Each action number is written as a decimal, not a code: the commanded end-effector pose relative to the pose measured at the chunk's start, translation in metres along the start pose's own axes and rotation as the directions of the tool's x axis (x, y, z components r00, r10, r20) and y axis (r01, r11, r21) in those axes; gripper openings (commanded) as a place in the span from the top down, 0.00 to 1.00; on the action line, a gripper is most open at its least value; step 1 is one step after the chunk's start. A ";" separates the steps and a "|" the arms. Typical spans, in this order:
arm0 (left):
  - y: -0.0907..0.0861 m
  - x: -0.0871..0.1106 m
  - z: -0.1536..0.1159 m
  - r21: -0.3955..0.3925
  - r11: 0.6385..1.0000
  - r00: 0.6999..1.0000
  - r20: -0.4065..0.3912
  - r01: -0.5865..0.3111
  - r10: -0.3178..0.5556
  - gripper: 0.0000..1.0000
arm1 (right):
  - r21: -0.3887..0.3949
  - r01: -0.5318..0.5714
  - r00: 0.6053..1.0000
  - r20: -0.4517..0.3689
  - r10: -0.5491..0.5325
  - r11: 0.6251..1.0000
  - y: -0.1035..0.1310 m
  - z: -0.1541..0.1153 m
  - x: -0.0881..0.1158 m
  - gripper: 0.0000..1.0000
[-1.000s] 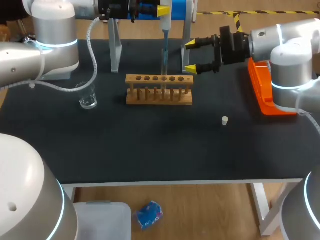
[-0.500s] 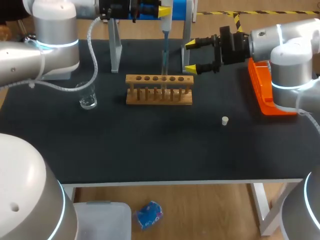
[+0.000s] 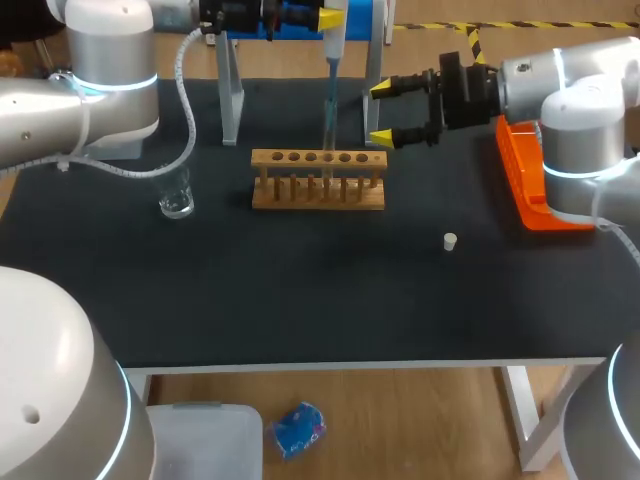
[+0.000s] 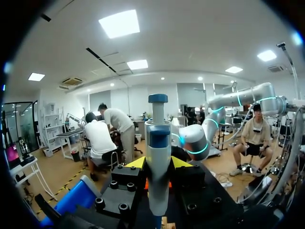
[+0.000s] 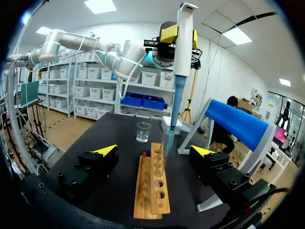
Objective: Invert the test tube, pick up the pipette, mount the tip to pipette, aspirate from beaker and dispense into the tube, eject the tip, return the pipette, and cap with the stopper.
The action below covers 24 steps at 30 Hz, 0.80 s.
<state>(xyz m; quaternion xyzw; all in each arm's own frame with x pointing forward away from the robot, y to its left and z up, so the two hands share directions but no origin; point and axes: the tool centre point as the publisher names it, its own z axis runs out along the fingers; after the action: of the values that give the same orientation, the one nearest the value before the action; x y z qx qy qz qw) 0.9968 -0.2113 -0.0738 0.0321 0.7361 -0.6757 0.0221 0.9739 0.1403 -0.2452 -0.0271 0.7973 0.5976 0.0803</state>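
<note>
Head view: pipette point(image 3: 331, 60) held upright by the left gripper point(image 3: 322, 18) at the far side of the table point(image 3: 300, 290). Its long tip reaches down into the test tube point(image 3: 327, 155), which stands in the wooden rack point(image 3: 318, 180). By that pose the task looks to be at the dispensing step. The tube stands mouth up, the pipette is in hand and the tip is mounted. Ejecting the tip, returning the pipette and capping appear to be left. The white stopper point(image 3: 450, 241) lies alone on the table, well apart from the rack. The beaker point(image 3: 176, 195) stands near the rack's left end. The right gripper point(image 3: 382, 112) hovers just beside the rack's right end, fingers spread wide and holding nothing. An orange tray point(image 3: 525, 180) lies under the right arm.

Left wrist view: the left gripper point(image 4: 158, 164) is pinched on the pipette point(image 4: 158, 157), one yellow tip pressed against each side of its body. The blue plunger knob stands free above.

Right wrist view: the right gripper point(image 5: 153, 150) is wide open, its two yellow tips set far apart and touching nothing. The rack point(image 5: 151, 188) runs out ahead between its fingers. The pipette point(image 5: 181, 43) comes down from the left gripper point(image 5: 177, 34), its tip inside the test tube point(image 5: 159, 164). The beaker point(image 5: 143, 132) stands beyond the rack. Whether liquid has reached the tube cannot be told.
</note>
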 end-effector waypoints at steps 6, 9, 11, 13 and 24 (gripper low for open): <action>-0.003 0.001 0.000 0.003 1.000 1.000 0.004 -0.005 0.005 1.00 | 0.000 0.000 1.000 0.000 0.000 1.000 0.000 0.000 0.000 0.00; -0.003 0.001 0.000 0.002 1.000 1.000 0.006 -0.004 0.004 1.00 | 0.000 0.000 1.000 0.000 0.000 1.000 0.000 0.000 0.000 0.00; -0.004 0.001 0.000 0.001 1.000 1.000 0.006 -0.003 0.003 1.00 | 0.000 0.000 1.000 0.000 0.000 1.000 0.000 0.000 0.000 0.00; -0.005 0.001 0.000 -0.001 1.000 1.000 0.006 -0.001 0.001 1.00 | 0.000 0.000 1.000 0.000 0.000 1.000 0.000 0.000 0.000 0.00; -0.006 0.004 0.001 0.001 1.000 1.000 0.017 0.005 -0.005 1.00 | 0.000 0.000 1.000 0.000 0.000 1.000 0.000 0.000 0.000 0.00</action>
<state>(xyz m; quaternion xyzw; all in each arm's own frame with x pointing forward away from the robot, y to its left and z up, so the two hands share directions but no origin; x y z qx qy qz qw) 0.9959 -0.2128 -0.0703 0.0269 0.7353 -0.6768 0.0237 0.9739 0.1402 -0.2451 -0.0272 0.7974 0.5975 0.0802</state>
